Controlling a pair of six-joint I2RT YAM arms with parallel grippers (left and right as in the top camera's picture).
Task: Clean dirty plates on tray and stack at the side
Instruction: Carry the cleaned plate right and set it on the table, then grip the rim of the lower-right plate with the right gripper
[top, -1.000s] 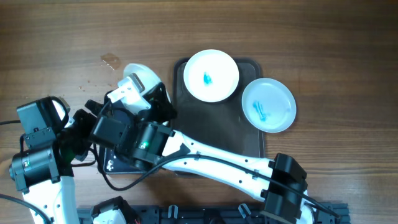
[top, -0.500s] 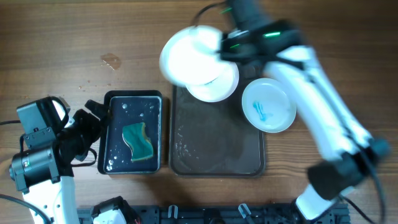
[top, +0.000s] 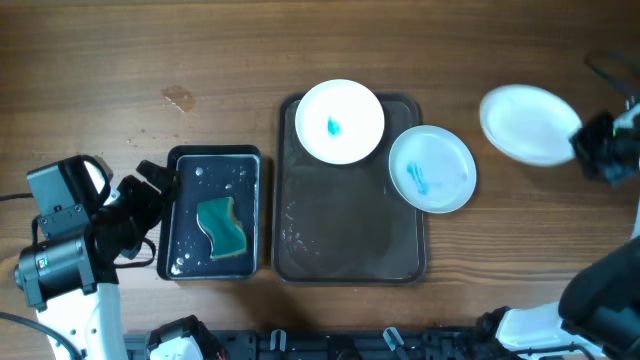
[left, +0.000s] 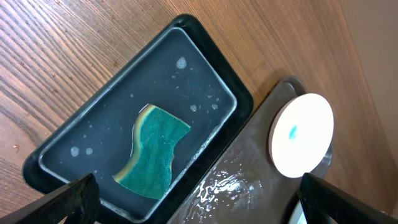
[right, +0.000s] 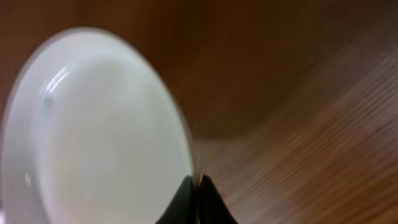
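**Right arm.** The right end effector (top: 588, 147) is closed on the rim of a clean white plate (top: 528, 122), pinching it at the edge nearest the wrist. The plate is over bare desk (top: 120, 60), well to the right of the tray (top: 350, 250). It hangs above the wood.

**Left arm.** The left end effector (left: 206, 200) stands wide open and empty above the black container (top: 215, 158) holding the teal sponge (top: 222, 226).

**Remaining work.** Two smeared plates are unwiped. One (top: 340, 122) sits at the tray's far edge, near the middle, and the other (top: 432, 168) overlaps the tray's right rim.

**Step in hand (judged).** The clean plate is being set down to start the stack.

**Recommendations.**
- Level the plate before lowering it, as an edge grip lets it tip.
- Place it well apart from the tray so later plates can land squarely on top.
- Open the jaws only once it lies flat, then draw back sideways to avoid dragging it.
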